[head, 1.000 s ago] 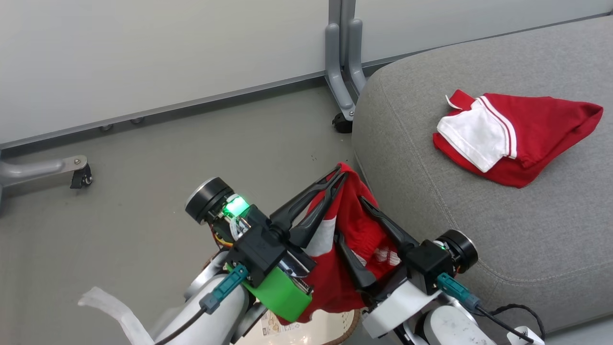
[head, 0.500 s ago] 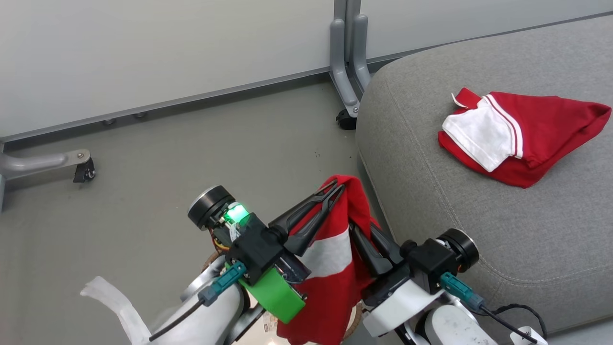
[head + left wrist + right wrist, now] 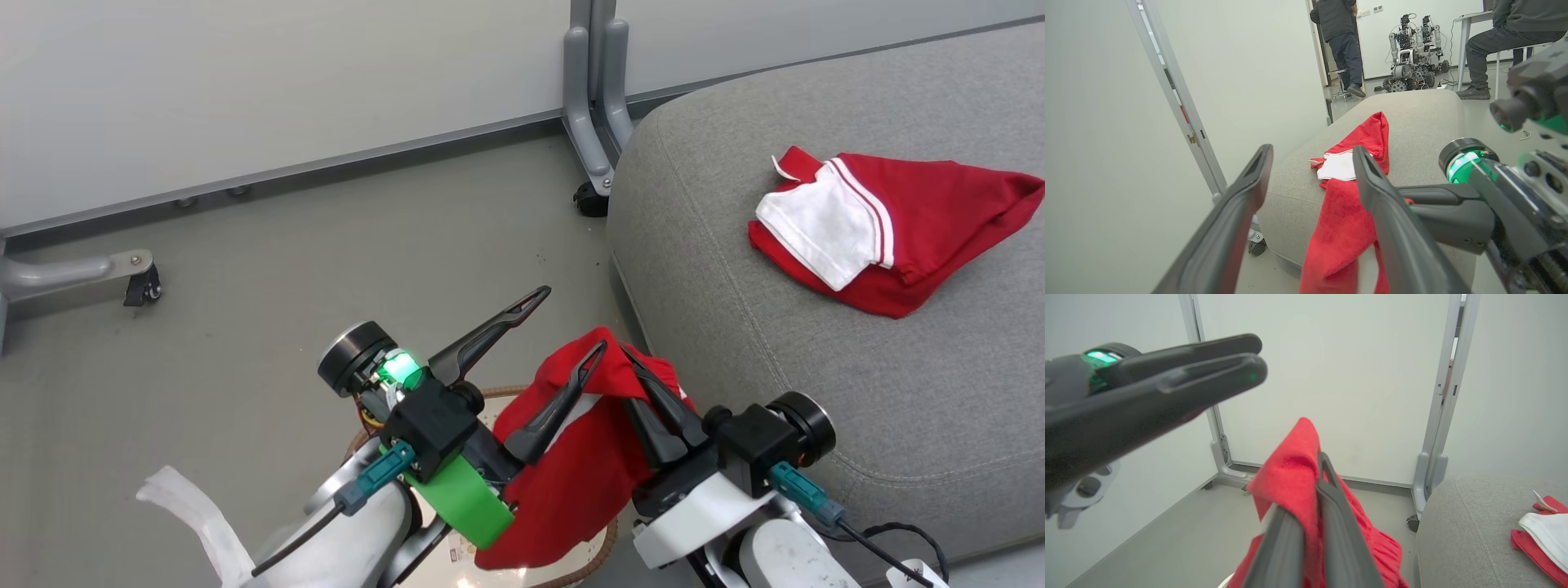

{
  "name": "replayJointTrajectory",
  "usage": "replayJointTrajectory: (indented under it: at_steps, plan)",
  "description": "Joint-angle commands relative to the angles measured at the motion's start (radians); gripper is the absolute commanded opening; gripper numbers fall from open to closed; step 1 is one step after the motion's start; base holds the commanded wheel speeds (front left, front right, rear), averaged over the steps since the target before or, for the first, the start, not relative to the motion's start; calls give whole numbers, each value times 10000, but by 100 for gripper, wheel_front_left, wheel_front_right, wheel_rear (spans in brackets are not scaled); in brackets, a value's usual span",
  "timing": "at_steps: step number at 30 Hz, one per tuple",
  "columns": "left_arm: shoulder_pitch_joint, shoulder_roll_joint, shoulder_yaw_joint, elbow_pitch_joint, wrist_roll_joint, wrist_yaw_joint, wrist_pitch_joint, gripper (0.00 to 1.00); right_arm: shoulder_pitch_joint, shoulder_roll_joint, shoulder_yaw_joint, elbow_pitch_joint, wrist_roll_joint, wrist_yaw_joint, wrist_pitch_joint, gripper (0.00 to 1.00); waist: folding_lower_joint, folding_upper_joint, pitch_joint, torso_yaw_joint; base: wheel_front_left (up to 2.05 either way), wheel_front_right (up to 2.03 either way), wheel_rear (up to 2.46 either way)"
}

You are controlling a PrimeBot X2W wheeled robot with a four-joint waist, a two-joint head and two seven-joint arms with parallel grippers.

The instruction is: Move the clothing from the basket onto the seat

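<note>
Left gripper (image 3: 574,318) has sprung open; clothing (image 3: 571,482) hides most of basket (image 3: 602,549)

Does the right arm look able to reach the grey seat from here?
Probably yes: the right gripper, shut on the red garment, is beside the seat's edge, with nothing between them.

Free room about the seat (image 3: 816,392). Its near and middle surface lies bare, open to my jaws. A red and white garment (image 3: 922,212) occupies the far right part. Just beside the seat's left edge hangs the clothing (image 3: 588,482), pinched in my right gripper (image 3: 629,355). My left gripper (image 3: 571,318), fingers spread, crowds that side, above the basket (image 3: 602,549). A partition leg (image 3: 584,139) stands at the seat's far left corner. The floor (image 3: 326,245) left of the seat is open.
</note>
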Motion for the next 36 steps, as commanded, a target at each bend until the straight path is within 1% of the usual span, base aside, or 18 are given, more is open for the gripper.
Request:
replayJointTrajectory:
  at_steps: [1,14,23,28,36]
  plan:
    - [-142,103,-39,27,-119,-34,0,100,102,-19,-87,-46,-56,-16,-34,0,0,0,10,9,0,0,0]
    - [-119,129,-208,261,-227,-34,0,100,185,-19,-320,-118,-153,-16,-34,0,0,0,-4,43,0,0,0]
    - [-59,186,-239,316,-210,-32,0,100,125,-21,-322,-234,-64,-18,-34,0,0,0,86,-177,0,0,0]
    - [-37,299,-298,300,-281,-33,0,100,41,-19,-448,-518,-78,-18,-34,0,0,0,267,-665,0,0,0]
    - [-218,597,-359,107,-309,-28,0,100,45,-19,-754,-1122,-68,-18,-34,0,0,0,758,-1995,0,0,0]
